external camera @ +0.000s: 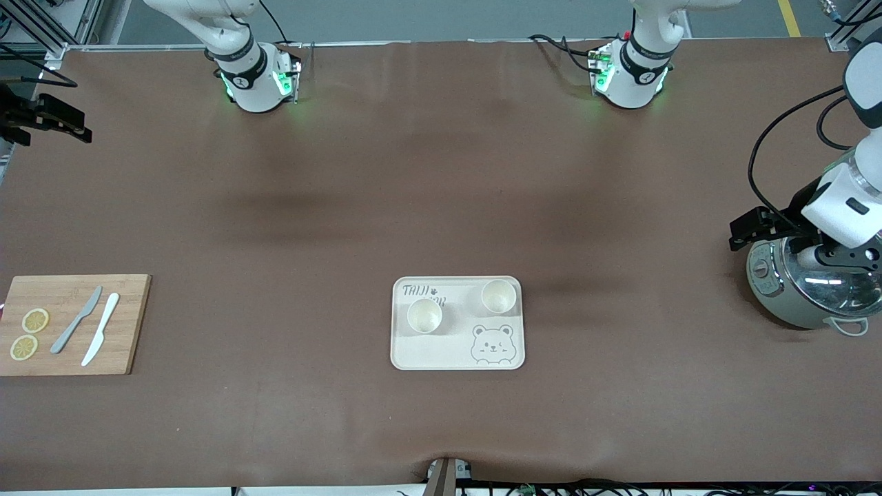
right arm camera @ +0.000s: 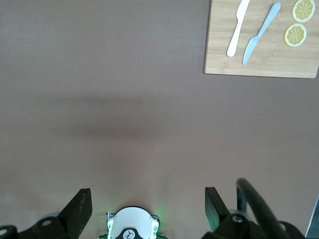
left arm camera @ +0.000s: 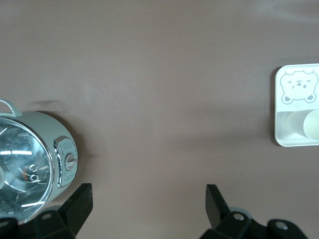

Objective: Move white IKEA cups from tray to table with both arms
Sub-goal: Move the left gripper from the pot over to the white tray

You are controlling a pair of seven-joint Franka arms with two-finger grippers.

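Left claw [left arm camera: 147, 209]: fingers spread wide, holding nothing, up in the air over the pot [external camera: 806, 286] at the left arm's end of the table [external camera: 441, 172].

Right claw [right arm camera: 147, 209]: fingers spread wide, holding nothing, up over bare table at the right arm's end. In the front view it shows only as a dark shape at the picture's edge [external camera: 41, 117].

Landmark: tray [external camera: 457, 355], cream, with a bear drawn in one corner, resting on the table midway between the two ends and toward the front camera.

Cups, two, both upright and on the tray. Cup one [external camera: 424, 316] stands on the part of the tray toward the right arm's end. Cup two [external camera: 498, 295] stands toward the left arm's end, a little farther from the front camera than cup one. The two are apart, not touching.

Pot: grey-green with a glass lid, well apart from the tray.

Board [external camera: 72, 324]: wood, well apart from the tray toward the right arm's end. It carries a grey knife [external camera: 76, 320], a white knife [external camera: 100, 328] and two lemon slices [external camera: 29, 333].
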